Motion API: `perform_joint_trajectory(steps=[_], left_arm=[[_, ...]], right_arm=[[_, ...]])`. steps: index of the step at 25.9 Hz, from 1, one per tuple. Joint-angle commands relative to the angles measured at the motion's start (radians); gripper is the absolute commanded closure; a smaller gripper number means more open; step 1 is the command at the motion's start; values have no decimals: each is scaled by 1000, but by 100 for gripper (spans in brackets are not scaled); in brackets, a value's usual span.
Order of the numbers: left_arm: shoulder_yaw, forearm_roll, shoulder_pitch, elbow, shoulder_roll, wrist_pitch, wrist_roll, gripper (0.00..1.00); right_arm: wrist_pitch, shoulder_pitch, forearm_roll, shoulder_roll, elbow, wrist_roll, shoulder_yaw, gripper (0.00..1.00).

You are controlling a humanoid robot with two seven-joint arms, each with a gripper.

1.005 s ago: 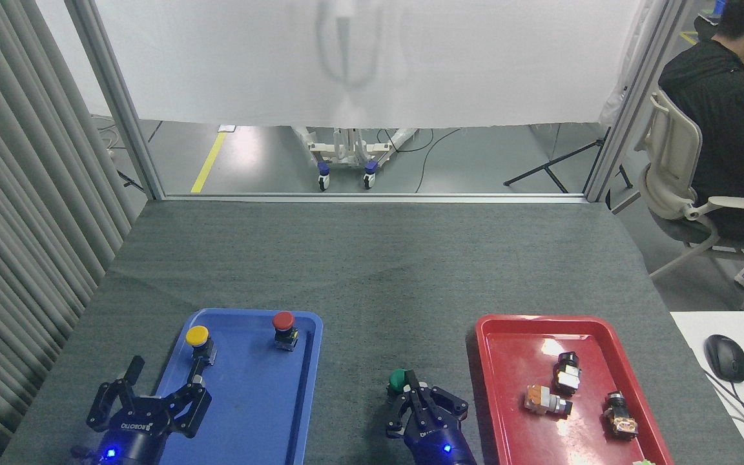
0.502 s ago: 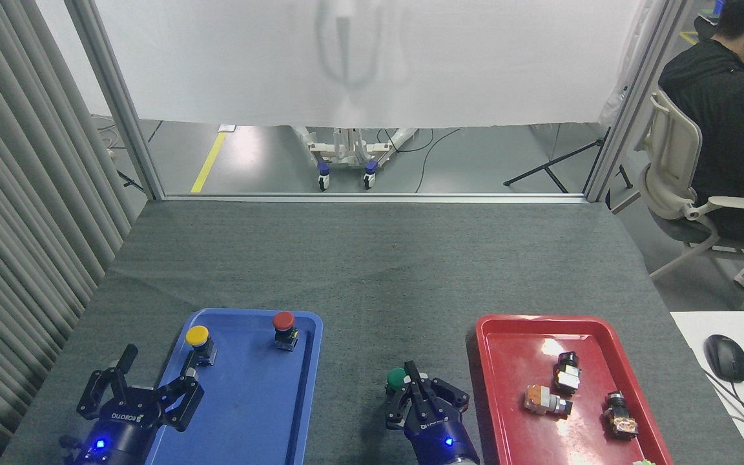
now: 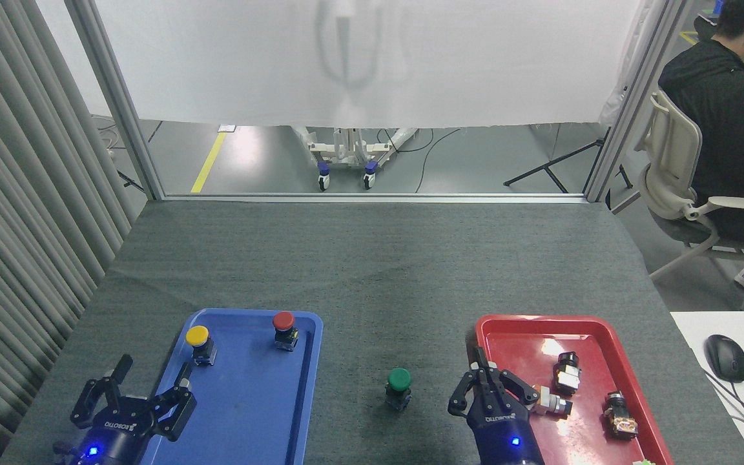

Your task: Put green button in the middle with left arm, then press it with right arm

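Right gripper [image 3: 480,368], fingers closed and empty, hovers over the red tray's [image 3: 507,326] left rim, right of the green button [image 3: 399,387] upright on the grey felt worktop [image 3: 372,258], while the left gripper [image 3: 152,378] gapes empty.

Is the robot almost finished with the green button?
Nearly. The green button stands upright on the grey cloth between the blue tray and red tray, so placing looks done. The right gripper, fingers together, has moved off it toward the red tray, so the press appears done too. The left gripper is open, empty.
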Motion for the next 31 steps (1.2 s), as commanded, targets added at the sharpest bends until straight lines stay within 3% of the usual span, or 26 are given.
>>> perform_joint_trajectory(steps=[1, 11, 31], left_arm=[[1, 1, 2, 13, 2, 0, 1, 0], [0, 1, 18, 4, -5, -7, 0, 0], [-3, 1, 19, 4, -9, -12, -52, 0]], right_arm=[[-20, 38, 0, -25, -36, 0, -59, 1], [-21, 101, 0, -70, -88, 4, -137, 1], [-27, 102, 0, -64, -101, 0, -137, 0]])
